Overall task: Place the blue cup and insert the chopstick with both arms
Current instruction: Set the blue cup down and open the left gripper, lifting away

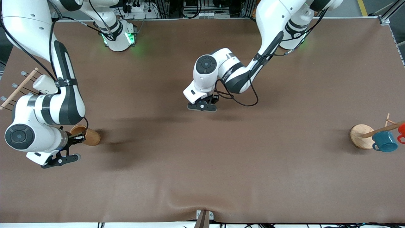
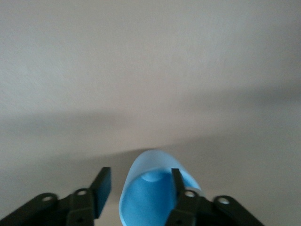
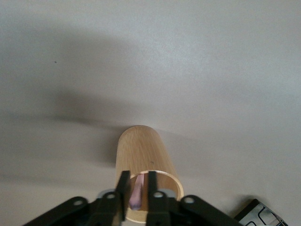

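The blue cup (image 2: pixel 150 202) stands open side up on the brown table (image 1: pixel 202 164) under my left hand, hidden in the front view. My left gripper (image 2: pixel 139 170) (image 1: pixel 202 107) is open over mid-table. One finger is above the cup's mouth and the other is outside its wall with a gap. The pale pink chopstick (image 3: pixel 137 193) stands in a wooden tube holder (image 3: pixel 141 150) (image 1: pixel 91 136) near the right arm's end. My right gripper (image 3: pixel 137 173) (image 1: pixel 77 137) is at the holder's mouth, its fingers closed in on the chopstick's top end.
A round wooden stand (image 1: pixel 360 136) with dowels carries a teal mug (image 1: pixel 384 141) and a red mug (image 1: pixel 401 129) at the left arm's end. A wooden dowel rack (image 1: pixel 19 88) stands at the right arm's end, partly hidden by the right arm.
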`<state>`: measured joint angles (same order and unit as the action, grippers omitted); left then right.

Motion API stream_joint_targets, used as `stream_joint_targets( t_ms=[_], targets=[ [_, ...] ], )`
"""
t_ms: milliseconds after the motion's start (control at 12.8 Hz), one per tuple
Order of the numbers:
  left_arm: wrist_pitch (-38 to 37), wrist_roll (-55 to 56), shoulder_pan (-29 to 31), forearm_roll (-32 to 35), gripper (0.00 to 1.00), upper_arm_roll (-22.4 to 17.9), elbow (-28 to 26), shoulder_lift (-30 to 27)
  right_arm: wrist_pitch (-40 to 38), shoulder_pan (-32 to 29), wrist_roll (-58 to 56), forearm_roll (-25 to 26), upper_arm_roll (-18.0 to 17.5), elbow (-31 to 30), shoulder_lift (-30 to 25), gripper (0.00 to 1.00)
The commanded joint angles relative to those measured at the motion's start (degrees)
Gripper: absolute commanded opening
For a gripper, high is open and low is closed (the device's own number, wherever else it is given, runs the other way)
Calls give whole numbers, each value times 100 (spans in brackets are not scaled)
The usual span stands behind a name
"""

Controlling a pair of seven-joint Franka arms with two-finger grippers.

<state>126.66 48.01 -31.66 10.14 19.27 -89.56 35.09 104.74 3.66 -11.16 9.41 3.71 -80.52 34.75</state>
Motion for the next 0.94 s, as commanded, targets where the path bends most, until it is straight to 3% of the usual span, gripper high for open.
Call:
stream_joint_targets(
  t_ms=[0, 157, 470, 704, 861],
  targets=[
    [-728, 261, 370, 173, 100, 6, -70, -1053, -339, -32, 88, 34, -37, 72, 6, 0],
    [-1072, 341, 1053, 190, 100, 24, -70, -1704, -393, -32, 88, 34, -37, 80, -29, 0],
    [-1170, 332, 2091, 93, 100, 33, -61, -2461, -613, -14, 18, 25, -54, 115, -432, 0],
    [-1642, 288, 2663, 93, 100, 42, 78, -2761, -972, 12, 17, 25, -81, 124, -959, 0],
    [-2205, -70, 2954, -2, 100, 42, 420, -2753, -1183, 21, -52, -254, -81, 124, -1363, 0]
  ],
)
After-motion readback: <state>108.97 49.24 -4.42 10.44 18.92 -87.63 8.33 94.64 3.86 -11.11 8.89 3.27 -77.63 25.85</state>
